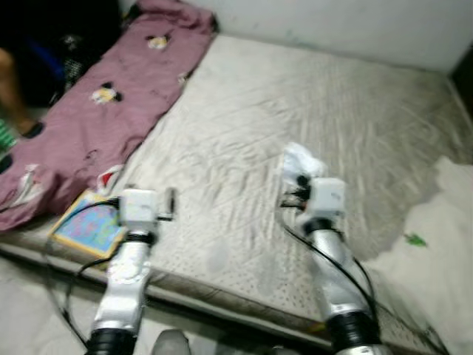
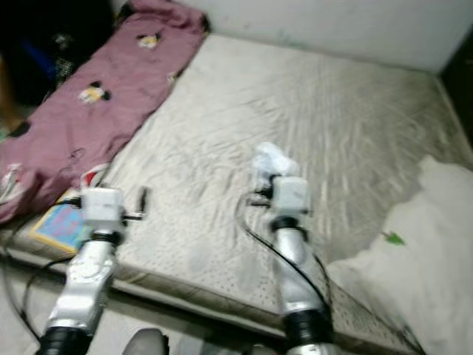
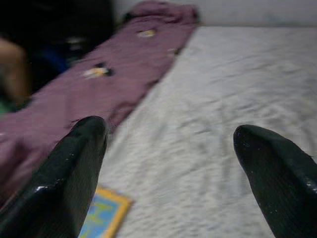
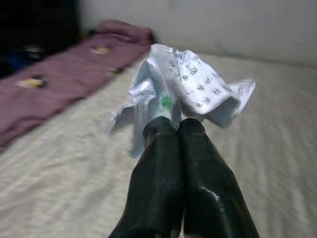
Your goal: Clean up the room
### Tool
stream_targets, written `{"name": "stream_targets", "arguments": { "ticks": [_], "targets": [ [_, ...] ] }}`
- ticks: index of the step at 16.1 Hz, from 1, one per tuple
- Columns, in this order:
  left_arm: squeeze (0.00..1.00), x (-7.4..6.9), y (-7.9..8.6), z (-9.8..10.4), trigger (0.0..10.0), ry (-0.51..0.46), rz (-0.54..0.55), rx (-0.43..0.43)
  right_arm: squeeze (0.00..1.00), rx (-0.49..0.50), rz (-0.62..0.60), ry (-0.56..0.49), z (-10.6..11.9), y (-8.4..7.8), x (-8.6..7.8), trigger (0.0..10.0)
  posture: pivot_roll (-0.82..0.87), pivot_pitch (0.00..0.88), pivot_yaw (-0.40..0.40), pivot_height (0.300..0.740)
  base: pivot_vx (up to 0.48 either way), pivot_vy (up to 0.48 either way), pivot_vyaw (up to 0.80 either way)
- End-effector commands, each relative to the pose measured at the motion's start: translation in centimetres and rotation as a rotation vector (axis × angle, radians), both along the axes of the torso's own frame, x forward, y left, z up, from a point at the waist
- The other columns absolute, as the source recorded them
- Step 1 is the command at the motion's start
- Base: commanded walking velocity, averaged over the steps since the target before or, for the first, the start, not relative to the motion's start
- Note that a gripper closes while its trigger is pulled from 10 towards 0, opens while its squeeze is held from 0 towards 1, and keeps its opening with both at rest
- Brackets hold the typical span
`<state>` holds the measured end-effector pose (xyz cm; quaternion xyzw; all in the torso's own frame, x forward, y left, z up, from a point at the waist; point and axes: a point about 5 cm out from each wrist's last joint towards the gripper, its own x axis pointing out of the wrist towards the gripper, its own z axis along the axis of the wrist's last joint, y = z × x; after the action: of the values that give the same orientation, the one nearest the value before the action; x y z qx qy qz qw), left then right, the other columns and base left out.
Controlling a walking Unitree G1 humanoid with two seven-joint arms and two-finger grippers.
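My right gripper is shut on a crumpled white plastic wrapper with small print and a green spot, held well above the beige mattress. From the head the wrapper shows just ahead of the right wrist, near the mattress middle. My left gripper is open with nothing between its fingers, well above the mattress near its front left corner. A colourful picture book lies by that corner, just left of the left wrist.
A maroon blanket with cartoon prints runs along the mattress's left side. White bedding with a small green mark is heaped at the right. A person's leg shows in the dark area at far left. A pale wall stands behind.
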<state>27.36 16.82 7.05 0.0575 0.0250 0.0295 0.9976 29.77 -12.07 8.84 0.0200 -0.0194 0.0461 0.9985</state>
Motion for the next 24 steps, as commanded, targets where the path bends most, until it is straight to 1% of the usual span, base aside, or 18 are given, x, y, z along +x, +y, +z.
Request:
{"name": "stream_targets", "arguments": {
  "ticks": [1, 2, 4, 7, 10, 12, 13, 18, 19, 22, 24],
  "targets": [
    [0.00, -0.2, -0.5, -0.4, 10.0, 0.025, -0.014, -0.006, 0.00, -0.006, -0.022, 0.017, -0.4, -0.9, -0.2, 10.0, 0.06, 0.054, -0.018, 0.740, 0.000, 0.000, 0.00],
    [0.00, -0.2, -1.0, -0.4, 10.0, 0.020, -0.040, 0.013, 0.00, -0.009, -0.021, 0.019, -0.4, -1.0, -0.3, 10.0, 0.06, 0.055, -0.019, 0.740, 0.000, 0.000, 0.00],
    [0.00, -0.2, -1.3, -0.4, 10.0, 0.019, -0.057, -0.012, 0.00, -0.011, -0.020, 0.021, -0.5, -1.0, -0.2, 10.0, 0.05, 0.054, -0.023, 0.740, 0.000, 0.000, 0.00],
    [0.00, -0.3, -1.4, -0.3, 10.0, 0.014, -0.060, -0.005, 0.00, -0.023, -0.019, 0.039, -0.7, -1.0, -0.2, 10.0, 0.05, 0.052, -0.026, 0.740, 0.000, 0.000, 0.00],
    [0.00, -0.3, -1.4, -0.4, 10.0, 0.016, -0.053, -0.023, 0.00, -0.039, -0.009, 0.038, -0.7, -0.9, -0.1, 10.0, 0.05, 0.052, -0.028, 0.740, 0.000, 0.000, 0.00],
    [0.00, -0.2, -1.7, -0.4, 10.0, 0.022, -0.068, -0.034, 0.00, -0.064, 0.009, 0.027, -0.6, -0.7, -0.1, 10.0, 0.05, 0.052, -0.031, 0.740, 0.000, 0.000, 0.00],
    [0.00, -0.2, -1.8, -0.4, 10.0, 0.023, -0.071, -0.036, 0.00, -0.067, 0.002, 0.038, -0.7, -0.8, 0.0, 10.0, 0.05, 0.054, -0.034, 0.740, 0.000, 0.000, 0.00],
    [0.00, -0.2, -1.8, -0.7, 10.0, 0.043, -0.057, -0.077, 0.00, -0.048, -0.015, 0.060, -0.9, -1.1, 0.1, 10.0, 0.04, 0.058, -0.040, 0.740, 0.000, 0.000, 0.00],
    [0.00, -0.2, -1.7, -0.8, 10.0, 0.046, -0.056, -0.082, 0.00, -0.047, -0.013, 0.060, -0.9, -1.1, 0.1, 10.0, 0.04, 0.058, -0.040, 0.740, 0.000, 0.000, -0.58],
    [0.00, -0.1, -1.8, -0.8, 10.0, 0.049, -0.060, -0.078, 0.00, -0.044, 0.001, 0.057, -0.9, -0.9, 0.2, 10.0, 0.04, 0.055, -0.041, 0.740, 0.000, 0.000, -0.14],
    [0.00, 0.1, -2.2, -0.9, 10.0, 0.050, -0.072, -0.069, 0.00, -0.032, 0.000, 0.057, -0.9, -1.0, 0.3, 10.0, 0.03, 0.045, -0.030, 0.740, 0.000, 0.000, 0.00]
  ]
}}
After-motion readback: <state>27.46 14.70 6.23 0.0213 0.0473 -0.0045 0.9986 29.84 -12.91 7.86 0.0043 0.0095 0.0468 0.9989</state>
